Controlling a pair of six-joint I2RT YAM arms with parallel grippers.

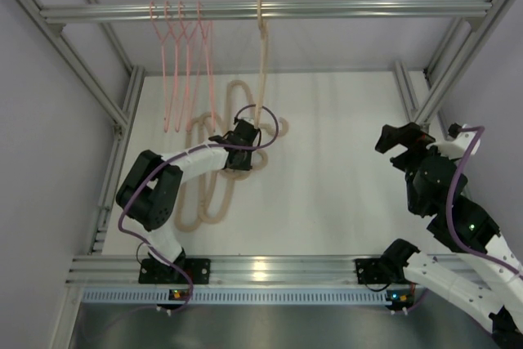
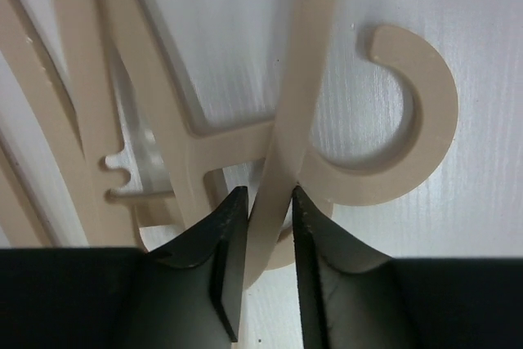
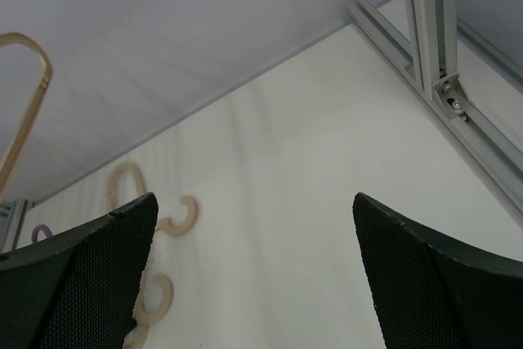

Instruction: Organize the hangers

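Several thin pink hangers [image 1: 184,63] hang by their hooks on the top rail [image 1: 343,10] at the left. One beige hanger [image 1: 262,55] hangs edge-on from the rail beside them. Its lower end hangs higher than my left gripper [image 1: 243,131]. In the left wrist view the left gripper [image 2: 268,195] is closing on the thin bar of a beige hanger on the table. More beige hangers [image 1: 214,198] lie piled on the white table under and beside it, and one hook [image 2: 425,120] shows. My right gripper [image 1: 399,143] is open and empty at the right, also in its wrist view [image 3: 253,275].
Aluminium frame posts [image 1: 106,100] stand at the table's left, and more posts [image 1: 445,79] at the right. A frame bar [image 1: 270,267] runs along the near edge. The right wrist view shows beige hooks [image 3: 180,218] on the table and the hanging beige hanger [image 3: 24,96] far left.
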